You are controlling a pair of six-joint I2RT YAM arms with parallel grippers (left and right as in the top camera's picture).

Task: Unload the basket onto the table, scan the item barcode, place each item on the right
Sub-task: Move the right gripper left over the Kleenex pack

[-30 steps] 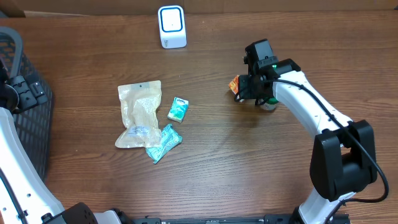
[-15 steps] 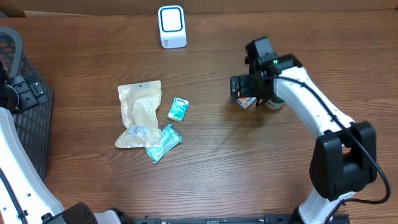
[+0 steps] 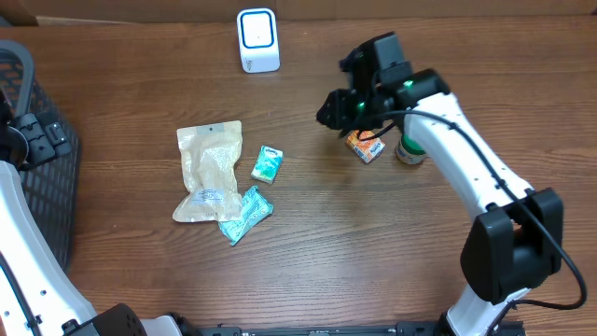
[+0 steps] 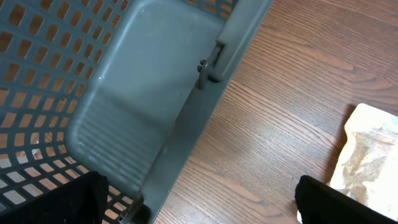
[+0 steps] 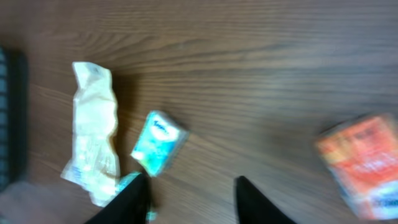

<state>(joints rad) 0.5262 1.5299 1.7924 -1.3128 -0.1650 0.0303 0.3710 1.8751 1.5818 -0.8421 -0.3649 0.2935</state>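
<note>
A white barcode scanner (image 3: 257,39) stands at the table's far edge. An orange packet (image 3: 366,146) lies flat on the wood, blurred at the right of the right wrist view (image 5: 364,165). My right gripper (image 3: 328,110) hovers just left of it, open with nothing between its fingers (image 5: 134,202). A small teal box (image 3: 267,164), a cream pouch (image 3: 209,173) and a teal sachet (image 3: 245,215) lie left of centre. My left gripper (image 4: 199,208) stands wide open and empty over the rim of the dark basket (image 4: 124,93).
A small green-capped container (image 3: 408,152) stands just right of the orange packet, beside the right arm. The mesh basket (image 3: 28,84) fills the left edge of the table. The cream pouch (image 4: 370,155) lies to the right of the left gripper.
The right gripper opened and let go of the orange packet, which now lies on the table. It then swung left and toward the far edge. The left arm stayed still.
</note>
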